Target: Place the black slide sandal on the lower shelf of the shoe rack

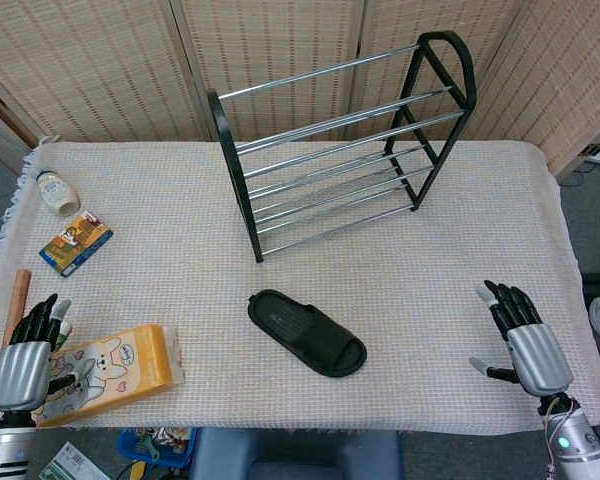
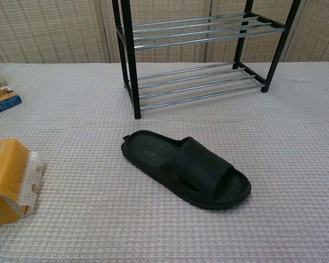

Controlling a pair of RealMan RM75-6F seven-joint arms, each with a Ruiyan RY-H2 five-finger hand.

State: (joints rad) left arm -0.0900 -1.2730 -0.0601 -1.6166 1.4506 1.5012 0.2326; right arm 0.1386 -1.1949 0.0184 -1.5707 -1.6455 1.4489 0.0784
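Note:
The black slide sandal [image 1: 307, 332] [image 2: 187, 168] lies flat on the cloth near the table's front, toe end to the right. Behind it stands the black shoe rack [image 1: 340, 140] [image 2: 194, 52] with chrome bars; its lower shelf [image 2: 200, 85] holds nothing. My right hand [image 1: 525, 340] hovers at the table's front right, fingers spread and holding nothing, well to the right of the sandal. At the front left corner my left hand [image 1: 25, 350] is likewise spread and empty, beside a yellow pack. The chest view shows neither hand.
A yellow tissue pack [image 1: 105, 372] [image 2: 8, 181] lies at the front left. A small blue-orange packet [image 1: 75, 242] and a white bottle [image 1: 57, 190] sit at the far left, with a wooden stick [image 1: 18, 292] at the edge. Woven screens stand behind the table.

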